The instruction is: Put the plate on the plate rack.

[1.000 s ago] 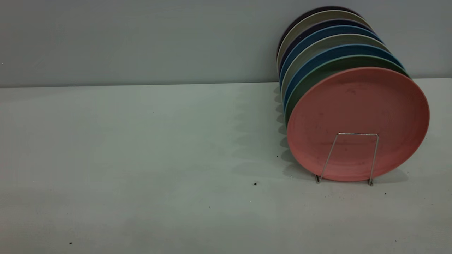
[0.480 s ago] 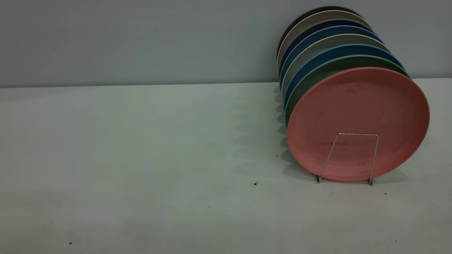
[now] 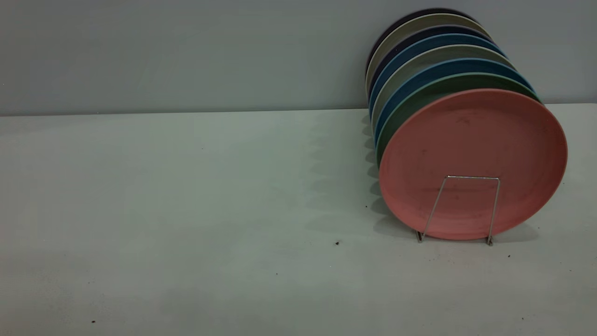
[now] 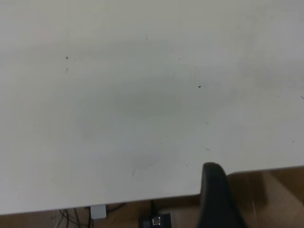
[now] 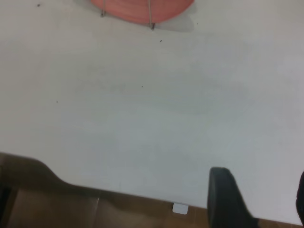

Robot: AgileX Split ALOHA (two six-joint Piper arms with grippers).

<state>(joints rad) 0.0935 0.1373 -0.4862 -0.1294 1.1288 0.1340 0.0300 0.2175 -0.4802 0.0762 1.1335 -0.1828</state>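
Note:
The salmon-pink plate stands on edge at the front of the plate rack, leaning back behind the rack's front wire loop. Its lower rim and the rack's wires show far off in the right wrist view. Neither arm shows in the exterior view. My right gripper is open and empty above the table's near edge, well away from the rack. My left gripper is open and empty over the near edge too; only one finger of it shows.
Behind the pink plate stand a teal-green plate, blue plates and several grey and dark ones, filling the rack back to the wall. The white table stretches left of the rack. Its near edge drops to a brown floor.

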